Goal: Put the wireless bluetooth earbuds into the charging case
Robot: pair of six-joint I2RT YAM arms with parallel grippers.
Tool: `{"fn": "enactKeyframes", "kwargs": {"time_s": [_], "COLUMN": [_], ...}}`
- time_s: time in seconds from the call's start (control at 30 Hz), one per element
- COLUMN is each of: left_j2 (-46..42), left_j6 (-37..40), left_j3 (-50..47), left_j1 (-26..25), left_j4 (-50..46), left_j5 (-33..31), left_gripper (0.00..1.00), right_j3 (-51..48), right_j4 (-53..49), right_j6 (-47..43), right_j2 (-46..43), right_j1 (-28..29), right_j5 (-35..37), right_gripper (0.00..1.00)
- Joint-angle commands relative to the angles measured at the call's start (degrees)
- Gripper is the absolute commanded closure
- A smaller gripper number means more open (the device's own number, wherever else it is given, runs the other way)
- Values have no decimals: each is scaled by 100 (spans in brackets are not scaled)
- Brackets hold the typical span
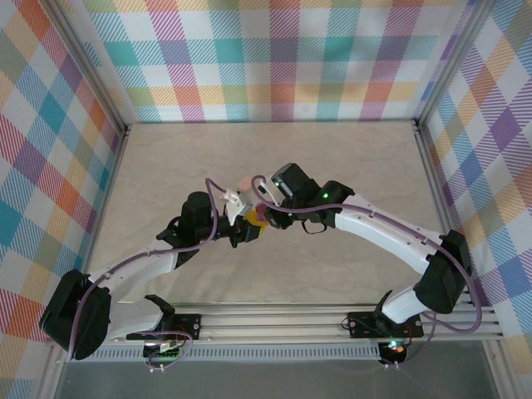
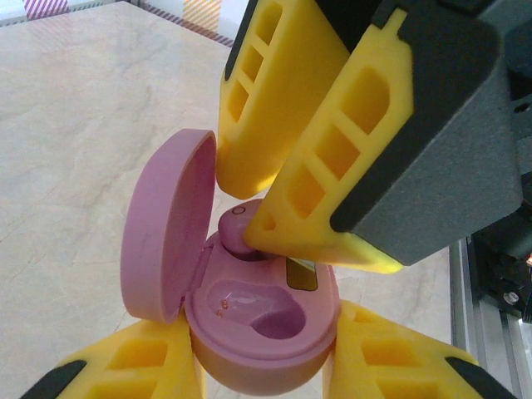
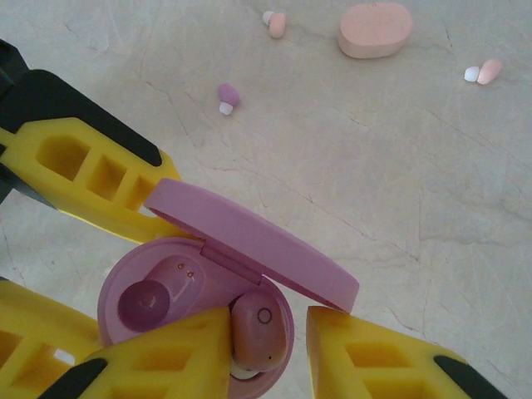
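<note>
Seating the purple earbud (image 3: 259, 328) upright in its socket, the right gripper (image 3: 270, 353) stands slightly parted, earbud directly between the jaws; left gripper (image 2: 264, 345) clamps the open purple charging case (image 2: 208, 332).

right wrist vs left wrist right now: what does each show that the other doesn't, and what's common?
Right wrist: on the table, a loose purple earbud, two pale pink earbuds and a closed salmon-pink case.
Left wrist: a yellow label beside the sockets, and the aluminium rail at the table edge.
Both: the open purple case, lid up, with an empty socket; a second purple earbud between the right gripper fingers; the left gripper holding the case.
</note>
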Motion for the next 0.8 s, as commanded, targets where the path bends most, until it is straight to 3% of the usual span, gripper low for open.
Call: {"fn": "enactKeyframes", "kwargs": {"time_s": [0.0, 0.57, 0.77], "left_j2": [-95, -241, -442], "left_j6": [-37, -241, -243], "left_j3": [190, -28, -37], "left_j1": [-34, -34, -34], "left_j4": [323, 692, 652], "left_j5": [69, -123, -247], "left_gripper": [96, 96, 96], "right_j3": [210, 511, 242], "right_j4": [-136, 47, 188], "right_j6": [73, 627, 970], "right_j2": [-134, -1060, -1180], "right_j1": [39, -91, -356], "right_j5": [-128, -416, -901], "right_gripper": [68, 67, 74]}}
